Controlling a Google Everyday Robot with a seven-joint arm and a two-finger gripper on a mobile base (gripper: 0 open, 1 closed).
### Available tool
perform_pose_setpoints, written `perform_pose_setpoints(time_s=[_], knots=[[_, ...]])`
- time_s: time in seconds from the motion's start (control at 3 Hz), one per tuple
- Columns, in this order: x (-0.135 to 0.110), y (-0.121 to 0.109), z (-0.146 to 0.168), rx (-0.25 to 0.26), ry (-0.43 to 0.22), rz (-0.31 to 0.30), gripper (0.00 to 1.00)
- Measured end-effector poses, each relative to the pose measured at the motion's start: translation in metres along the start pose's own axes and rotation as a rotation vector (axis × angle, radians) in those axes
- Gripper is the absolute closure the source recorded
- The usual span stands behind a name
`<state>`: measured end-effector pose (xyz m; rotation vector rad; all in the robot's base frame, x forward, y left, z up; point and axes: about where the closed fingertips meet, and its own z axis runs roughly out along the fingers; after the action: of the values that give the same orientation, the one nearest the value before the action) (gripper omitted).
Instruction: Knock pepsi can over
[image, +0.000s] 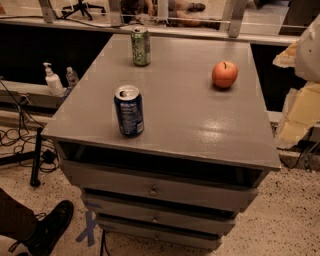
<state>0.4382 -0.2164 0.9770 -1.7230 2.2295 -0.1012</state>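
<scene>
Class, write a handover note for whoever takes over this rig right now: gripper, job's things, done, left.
The gripper is at the right edge of the view.
The pepsi can stands upright near the front left of the cabinet top, with nothing touching it. The green can is at the back, the apple on the right.
Done: nothing yet.
Left: reach the pepsi can and tip it over.

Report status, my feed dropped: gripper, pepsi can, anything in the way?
Gripper at right frame edge, beside the cabinet. Pepsi can upright, front left on top. Apple and green can well apart from it.
</scene>
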Motion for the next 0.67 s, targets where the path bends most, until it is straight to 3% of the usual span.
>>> perform_pose_setpoints(time_s=[0.33,0.67], knots=[[0.000,0.000,0.000,0.000,0.000,0.000,0.00],[-0.013,-0.006,0.012,0.007,-0.080,0.016,0.00]])
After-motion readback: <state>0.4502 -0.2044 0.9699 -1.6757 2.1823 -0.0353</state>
